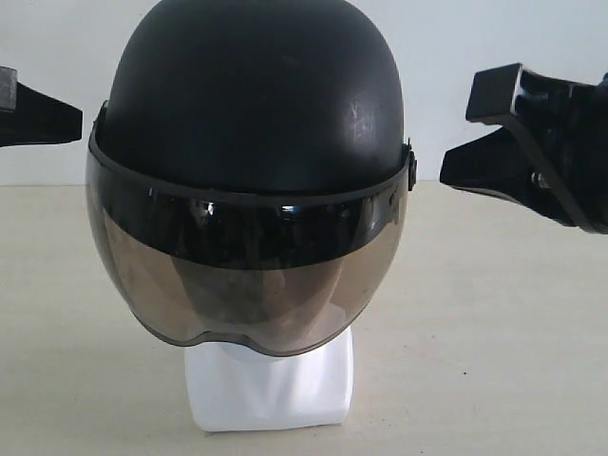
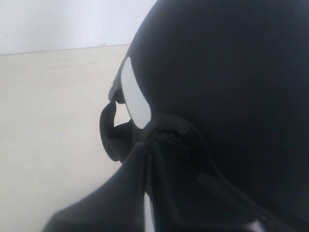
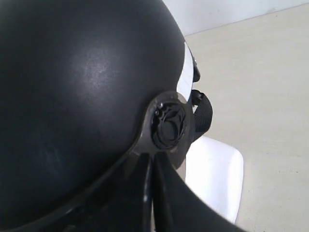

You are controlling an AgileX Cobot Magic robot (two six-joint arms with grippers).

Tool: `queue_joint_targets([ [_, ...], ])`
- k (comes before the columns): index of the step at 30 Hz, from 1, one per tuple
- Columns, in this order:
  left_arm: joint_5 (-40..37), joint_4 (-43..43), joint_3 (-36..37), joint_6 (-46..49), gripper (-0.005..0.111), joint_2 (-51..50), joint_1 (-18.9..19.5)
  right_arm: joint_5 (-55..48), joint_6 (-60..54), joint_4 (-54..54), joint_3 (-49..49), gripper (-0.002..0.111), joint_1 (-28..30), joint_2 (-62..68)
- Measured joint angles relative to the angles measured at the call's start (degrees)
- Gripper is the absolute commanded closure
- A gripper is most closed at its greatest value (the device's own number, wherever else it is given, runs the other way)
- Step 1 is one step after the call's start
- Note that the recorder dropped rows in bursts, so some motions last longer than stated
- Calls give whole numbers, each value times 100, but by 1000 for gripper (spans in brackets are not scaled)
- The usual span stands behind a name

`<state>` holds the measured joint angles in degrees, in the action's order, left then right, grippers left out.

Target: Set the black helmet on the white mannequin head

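The pale table fills the lower half of the exterior view, with a white wall behind it. The black helmet sits on top of the white mannequin head in the middle of the table. Its smoky visor hangs down over the face, so only the neck and base show plainly below it.

Only the exterior view shows both arms at once. The left end effector is at the helmet's left and the right end effector at its right. Each stands clear of the shell with a gap between, level with the visor's upper edge.

The wrist views show what the front view hides. In the left wrist view the left end effector has its fingers pressed together on nothing, pointing at the helmet's side. A white sticker and a dangling strap lie just past it. In the right wrist view the right end effector is likewise closed and empty, its tips lined up with the round visor pivot. The other strap hangs beyond the pivot, and the head's white base shows under the rim.
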<state>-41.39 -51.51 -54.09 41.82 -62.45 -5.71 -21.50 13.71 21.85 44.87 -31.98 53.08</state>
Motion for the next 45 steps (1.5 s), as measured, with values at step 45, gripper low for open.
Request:
queue_joint_targets([
  [45, -436, -346, -52, 131, 102, -434, 32, 1254, -747, 959, -5, 108, 0, 720],
])
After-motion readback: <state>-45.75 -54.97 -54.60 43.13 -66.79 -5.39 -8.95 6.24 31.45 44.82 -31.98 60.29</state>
